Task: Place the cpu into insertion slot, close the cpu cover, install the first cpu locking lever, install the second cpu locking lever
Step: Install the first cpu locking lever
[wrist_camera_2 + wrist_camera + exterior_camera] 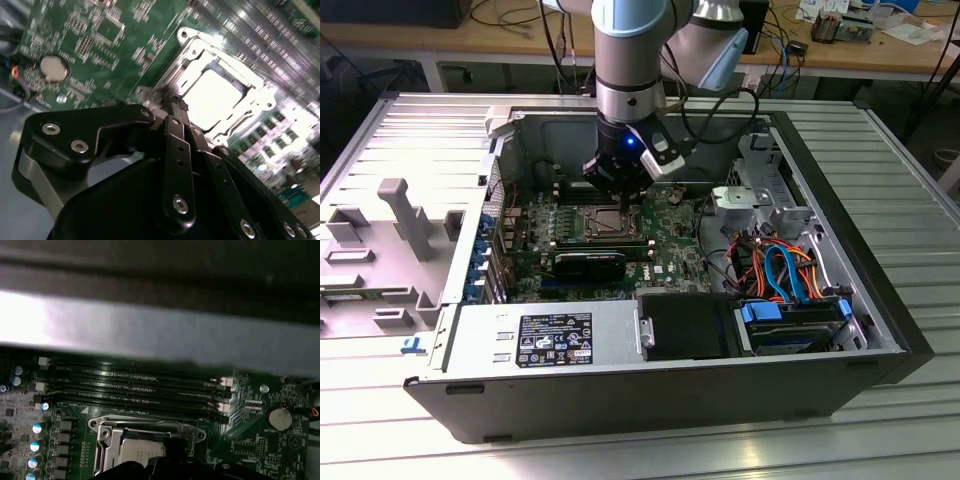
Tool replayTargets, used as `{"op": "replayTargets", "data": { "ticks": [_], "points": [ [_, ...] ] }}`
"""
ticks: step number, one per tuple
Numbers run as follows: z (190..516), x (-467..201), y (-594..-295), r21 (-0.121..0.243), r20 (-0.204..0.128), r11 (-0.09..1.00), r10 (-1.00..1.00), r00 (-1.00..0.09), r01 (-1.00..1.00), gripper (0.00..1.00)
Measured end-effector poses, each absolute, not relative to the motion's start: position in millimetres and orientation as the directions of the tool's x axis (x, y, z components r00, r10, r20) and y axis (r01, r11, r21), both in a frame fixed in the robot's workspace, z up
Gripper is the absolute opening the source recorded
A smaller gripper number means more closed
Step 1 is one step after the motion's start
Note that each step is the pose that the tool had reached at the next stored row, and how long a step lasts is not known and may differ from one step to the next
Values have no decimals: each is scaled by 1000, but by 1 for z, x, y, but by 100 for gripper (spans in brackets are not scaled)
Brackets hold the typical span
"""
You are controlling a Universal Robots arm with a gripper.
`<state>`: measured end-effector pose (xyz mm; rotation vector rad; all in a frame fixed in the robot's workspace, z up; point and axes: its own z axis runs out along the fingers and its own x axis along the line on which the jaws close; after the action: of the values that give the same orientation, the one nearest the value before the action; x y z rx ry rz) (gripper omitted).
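Inside the open computer case (880, 300) the cpu (212, 97) sits in the insertion slot (190, 45), cpu cover (250, 82) down (lever step, I judge); the gripper (175, 102), fingers pinched together, needs a sideways hooking push.

memory slots (135, 385), coin battery (54, 68), power supply (545, 340)

No print can be read: the black label (556, 340) on the grey power supply box (540, 335) is illegible.
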<state>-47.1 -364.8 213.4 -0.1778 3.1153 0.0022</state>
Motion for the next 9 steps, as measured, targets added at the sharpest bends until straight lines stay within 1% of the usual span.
{"op": "replayTargets", "data": {
  "ticks": [5, 9],
  "points": [
    [213, -47, -383, 0, -21, 994, -114, -993, -114, 11],
    [220, -47, -383, 1, -21, 994, -114, -993, -114, 11]
  ]
}}
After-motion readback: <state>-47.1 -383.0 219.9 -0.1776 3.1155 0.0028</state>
